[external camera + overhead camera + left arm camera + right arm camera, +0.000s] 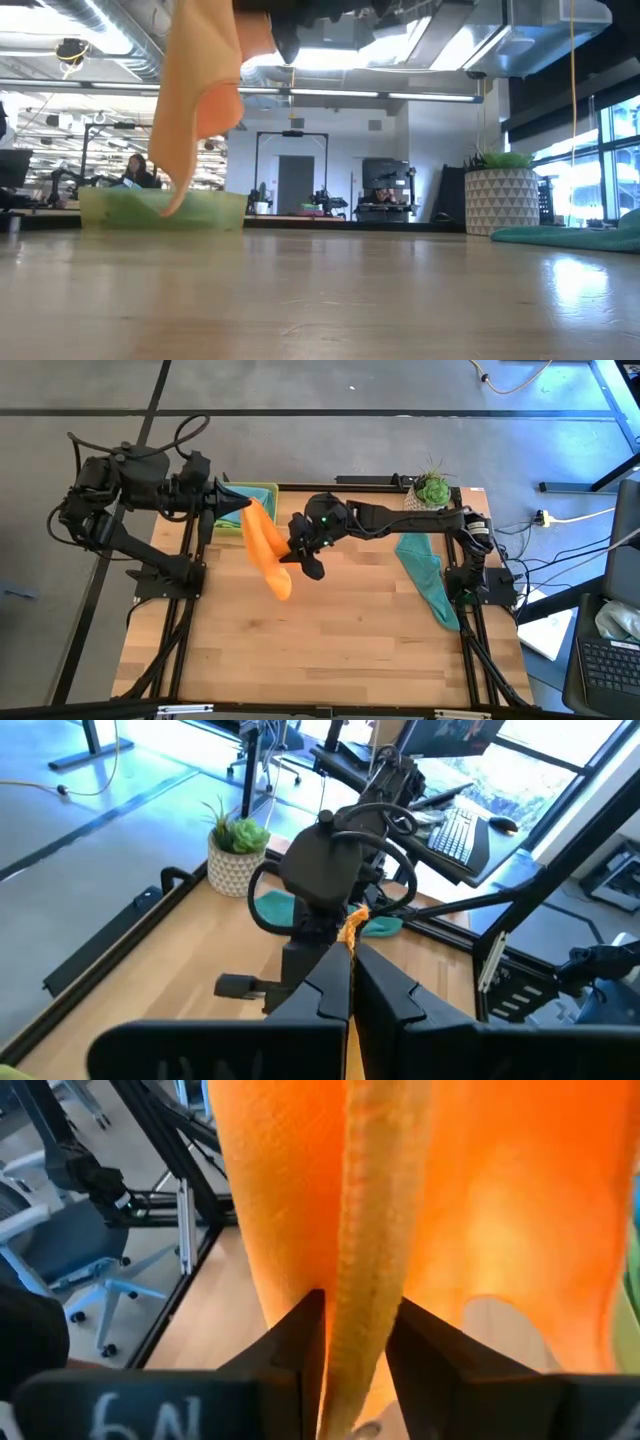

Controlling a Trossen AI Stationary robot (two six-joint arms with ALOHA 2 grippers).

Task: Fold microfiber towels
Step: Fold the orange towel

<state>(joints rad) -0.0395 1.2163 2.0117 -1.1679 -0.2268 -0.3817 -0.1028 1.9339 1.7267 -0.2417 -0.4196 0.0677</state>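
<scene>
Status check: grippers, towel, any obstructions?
Left gripper shut on and right gripper part open around orange microfiber towel, hanging above the wooden table. Nothing in the way.

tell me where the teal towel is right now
In the high view the teal towel lies draped at the table's right edge, just below the potted plant and beside the right arm's base.

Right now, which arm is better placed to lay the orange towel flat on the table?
Right, probably. The right gripper is part open around the orange towel over open wood; the left gripper pinches it near the tray.
</scene>
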